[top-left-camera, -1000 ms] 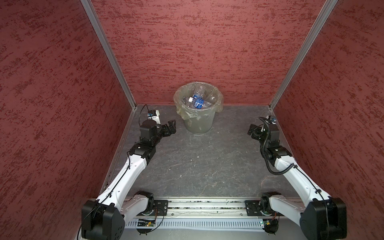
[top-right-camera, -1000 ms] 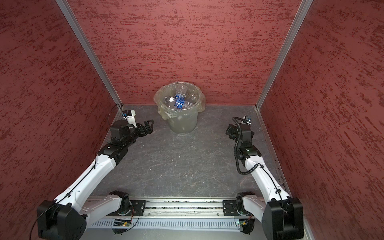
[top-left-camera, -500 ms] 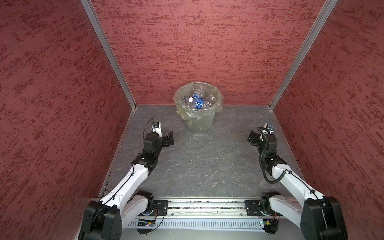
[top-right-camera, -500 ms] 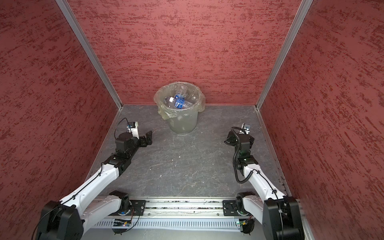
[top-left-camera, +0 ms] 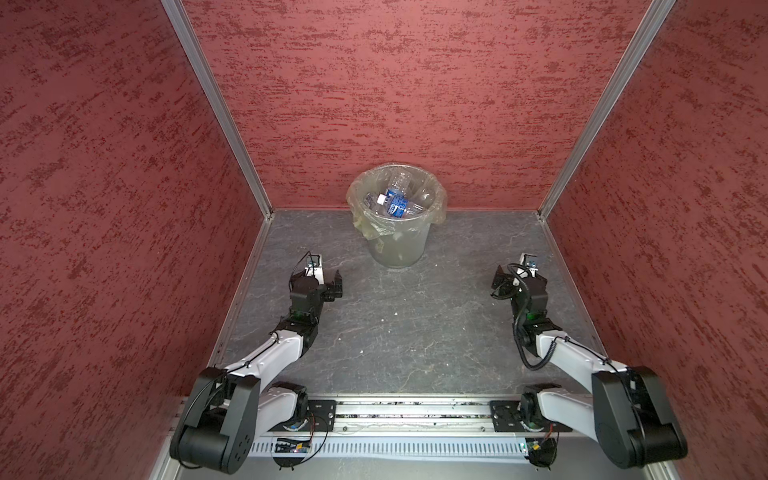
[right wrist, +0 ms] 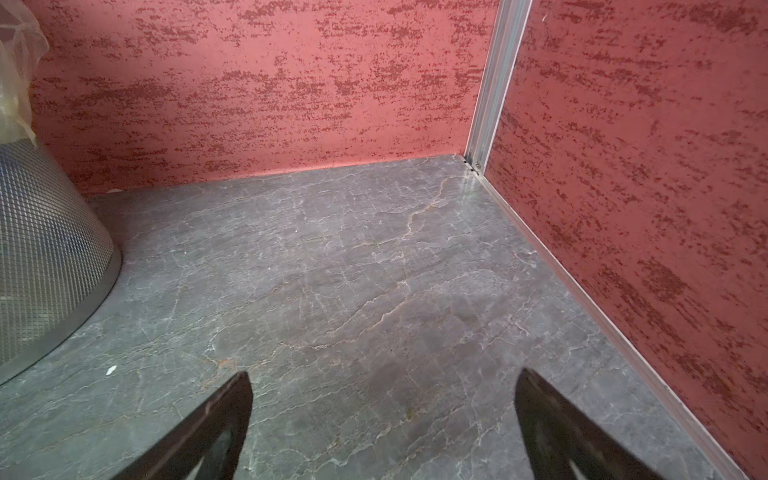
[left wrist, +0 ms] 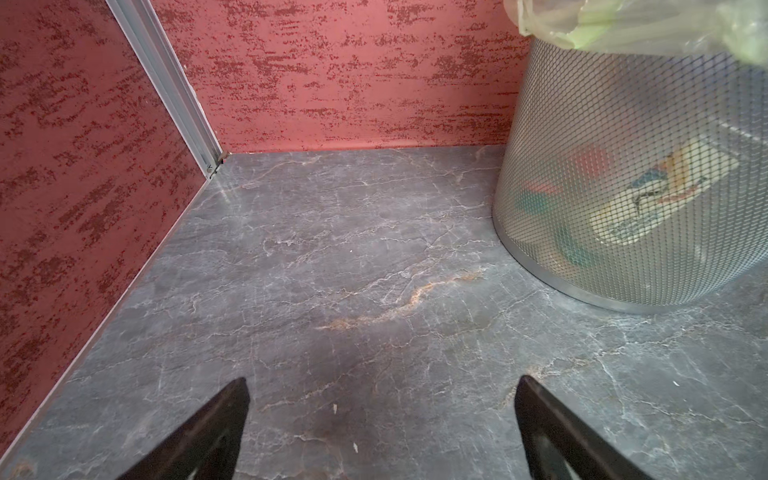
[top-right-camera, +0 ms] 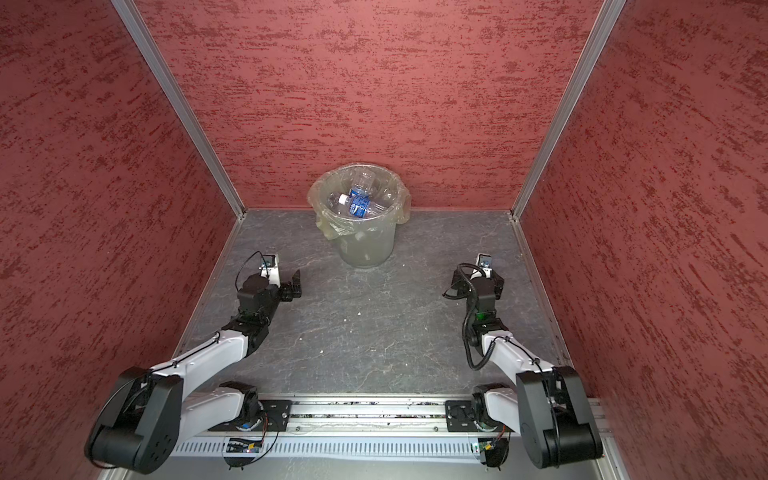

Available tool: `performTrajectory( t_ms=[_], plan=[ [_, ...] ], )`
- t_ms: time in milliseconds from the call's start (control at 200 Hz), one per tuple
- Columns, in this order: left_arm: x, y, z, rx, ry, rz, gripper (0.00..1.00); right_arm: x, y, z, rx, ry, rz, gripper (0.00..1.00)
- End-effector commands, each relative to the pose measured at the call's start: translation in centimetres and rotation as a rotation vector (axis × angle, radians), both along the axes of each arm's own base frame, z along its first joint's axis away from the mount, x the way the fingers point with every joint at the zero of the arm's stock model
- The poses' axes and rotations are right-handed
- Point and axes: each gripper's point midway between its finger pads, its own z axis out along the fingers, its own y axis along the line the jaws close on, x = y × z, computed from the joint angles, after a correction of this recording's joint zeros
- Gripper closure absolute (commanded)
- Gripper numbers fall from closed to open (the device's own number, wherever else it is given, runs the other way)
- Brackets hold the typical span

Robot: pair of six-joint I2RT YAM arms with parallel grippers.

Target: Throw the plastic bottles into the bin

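The bin (top-left-camera: pixel 398 245) (top-right-camera: pixel 366 249) stands at the back middle of the grey floor, a yellowish bag folded over its rim. Several plastic bottles (top-left-camera: pixel 394 203) (top-right-camera: pixel 358 203) lie inside it, one with a blue label on top. Through the bin's mesh wall (left wrist: pixel 623 137) the left wrist view shows blurred coloured bottle labels (left wrist: pixel 665 187). My left gripper (top-left-camera: pixel 330 280) (top-right-camera: pixel 291 283) (left wrist: pixel 382 386) is open and empty, low over bare floor in front and left of the bin. My right gripper (top-left-camera: pixel 509 277) (top-right-camera: pixel 464 281) (right wrist: pixel 382 380) is open and empty, front right of the bin (right wrist: pixel 41 249).
Red textured walls (top-left-camera: pixel 399 83) close in the left, back and right, with aluminium posts (top-left-camera: pixel 216 108) in the back corners. The arms' base rail (top-left-camera: pixel 411 411) runs along the front edge. Small white flecks (top-left-camera: pixel 395 314) lie on the floor.
Both arms have drawn back from the back corners toward the front and folded lower. Both grippers stayed open and empty.
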Motion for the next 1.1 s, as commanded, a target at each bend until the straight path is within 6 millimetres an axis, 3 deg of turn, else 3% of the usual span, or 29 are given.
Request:
performTrajectory(
  t_ms=[0,140,466,596,741,1097],
  plan=[
    [1.0,-0.3,1.2,-0.006,-0.082,-0.047,0.01,0.4,0.2,1.1,-0.036,-0.087,0.025,0.01],
    [1.4,0.0,0.2,-0.031,-0.069,-0.066,0.01,0.7,0.4,0.4,-0.061,-0.097,0.039,0.01],
    [2.5,0.2,0.1,-0.066,-0.087,-0.144,0.01,1.0,-0.8,1.7,-0.036,-0.214,0.062,0.02],
    [2.8,1.2,-0.3,-0.112,-0.116,-0.151,0.01,0.8,-1.3,1.2,0.008,-0.255,0.083,0.01],
    [3.2,1.7,-1.5,-0.155,-0.1,-0.167,0.01,1.2,-0.9,-0.6,0.015,-0.232,0.118,0.02],
    [3.8,1.8,-2.3,-0.174,-0.067,-0.177,0.01,2.2,-1.4,-1.0,0.022,-0.19,0.09,0.01]
  ],
)
